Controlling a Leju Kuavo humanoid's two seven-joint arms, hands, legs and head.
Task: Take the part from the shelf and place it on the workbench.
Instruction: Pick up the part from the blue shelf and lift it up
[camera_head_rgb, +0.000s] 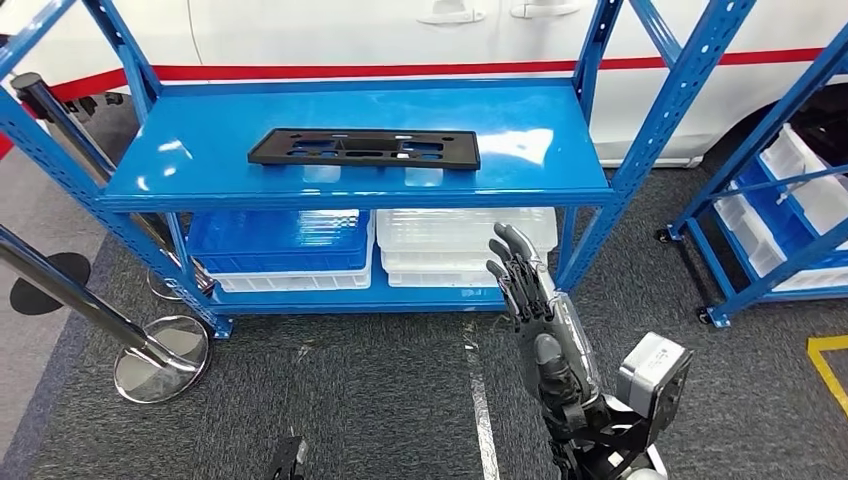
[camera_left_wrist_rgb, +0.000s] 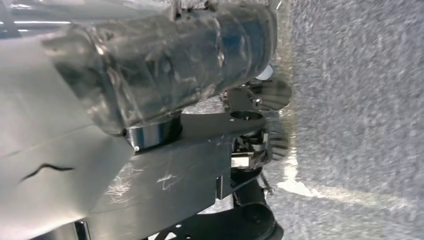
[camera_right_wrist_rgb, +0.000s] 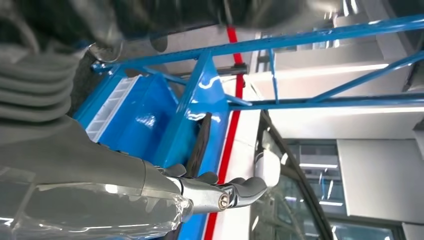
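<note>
The part (camera_head_rgb: 365, 148) is a flat black plate with cut-outs, lying on the blue top shelf (camera_head_rgb: 200, 160) a little left of its middle. My right hand (camera_head_rgb: 530, 300) is raised in front of the shelf's right half, below the top board, fingers straight and apart, holding nothing. It stands well short of the part. In the right wrist view the hand (camera_right_wrist_rgb: 215, 192) points toward the shelf, and the part (camera_right_wrist_rgb: 200, 145) appears edge-on beyond its fingertips. A dark bit of my left hand (camera_head_rgb: 287, 460) hangs low at the picture's bottom edge; its fingers are not legible.
Blue and clear bins (camera_head_rgb: 300, 245) are stacked on the lower shelf. A white car with a red stripe (camera_head_rgb: 400, 40) stands behind the rack. Chrome barrier posts (camera_head_rgb: 160, 355) stand to the left, and a second blue rack (camera_head_rgb: 790, 200) to the right. The floor is grey carpet.
</note>
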